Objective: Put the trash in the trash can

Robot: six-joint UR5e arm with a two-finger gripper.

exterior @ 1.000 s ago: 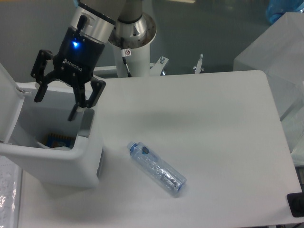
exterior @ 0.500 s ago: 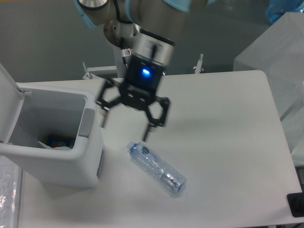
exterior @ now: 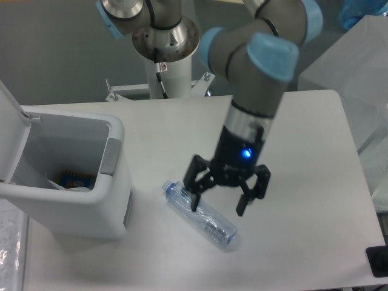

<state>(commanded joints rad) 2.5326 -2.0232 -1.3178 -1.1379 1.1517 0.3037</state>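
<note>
- One piece of trash is left out on the counter (exterior: 291, 139): the clear bluish bottle (exterior: 200, 215), lying on its side at a slant, cap end toward the trash can (exterior: 91, 206).
- White crumpled stuff shows down inside the open can beside something orange and blue; I take it for the tissue, though I cannot be sure.
- Hanging in the air, in my view a little to the right of the bottle's middle, the tool (exterior: 219, 205) has its fingers spread wide and holds nothing.
- From where I stand, the fingers seem to straddle the bottle, but they are still above it, and I cannot tell how far.
- Risk: the bottle is round and light, so a finger landing on top instead of alongside could roll it or squirt it away.
- Risk: a squeeze on thin plastic may crush it and let it slip on the lift.
- Nothing lies between bottle and can; the raised lid (exterior: 11, 130) and the can's near wall are the only things to clear.
</note>
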